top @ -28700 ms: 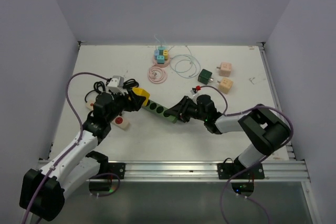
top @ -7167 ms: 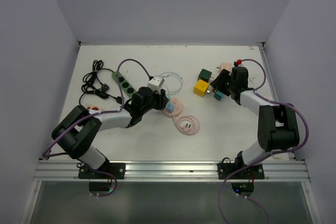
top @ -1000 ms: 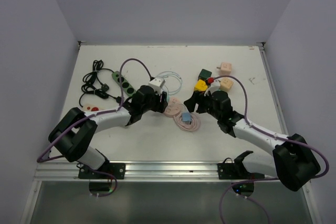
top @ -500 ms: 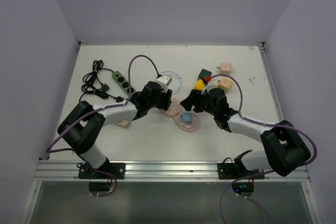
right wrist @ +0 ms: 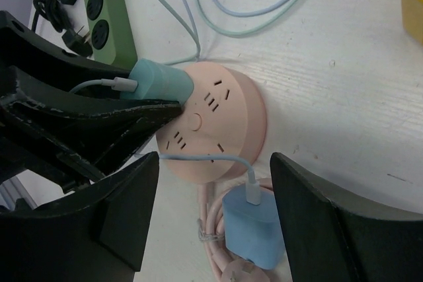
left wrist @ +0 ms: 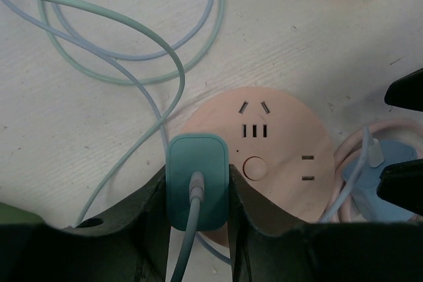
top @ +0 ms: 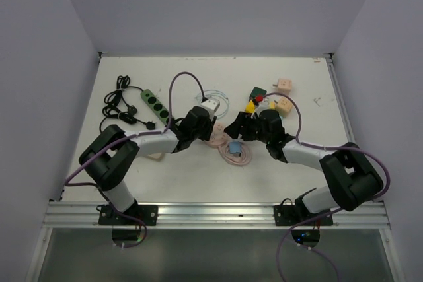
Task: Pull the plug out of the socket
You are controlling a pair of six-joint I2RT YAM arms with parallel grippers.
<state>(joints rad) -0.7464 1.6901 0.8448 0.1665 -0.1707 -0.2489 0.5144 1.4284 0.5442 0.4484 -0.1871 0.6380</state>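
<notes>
A round pink socket (left wrist: 277, 156) lies on the white table, with a teal plug (left wrist: 198, 177) standing in its rim and a pale cable running out of the plug's top. My left gripper (left wrist: 198, 196) is shut on this plug, one dark finger pressed against each side. The right wrist view shows the same plug (right wrist: 158, 82) seated in the socket (right wrist: 228, 123) between the left fingers. My right gripper (right wrist: 218, 219) hovers open just beside the socket, over a light blue plug (right wrist: 254, 229) that lies loose on a coil of pink cable. From above, both grippers meet at the socket (top: 216, 139).
A green power strip (top: 154, 102) and black cable (top: 119, 105) lie at the left. Loops of pale blue and green cable (left wrist: 132, 37) run behind the socket. A yellow cube (top: 251, 105), a green cube (top: 258, 92) and two peach cubes (top: 285, 84) sit at the right rear.
My left gripper has slid onto the teal plug and closed its fingers on it. The right gripper has drawn closer to the socket and is opening.
</notes>
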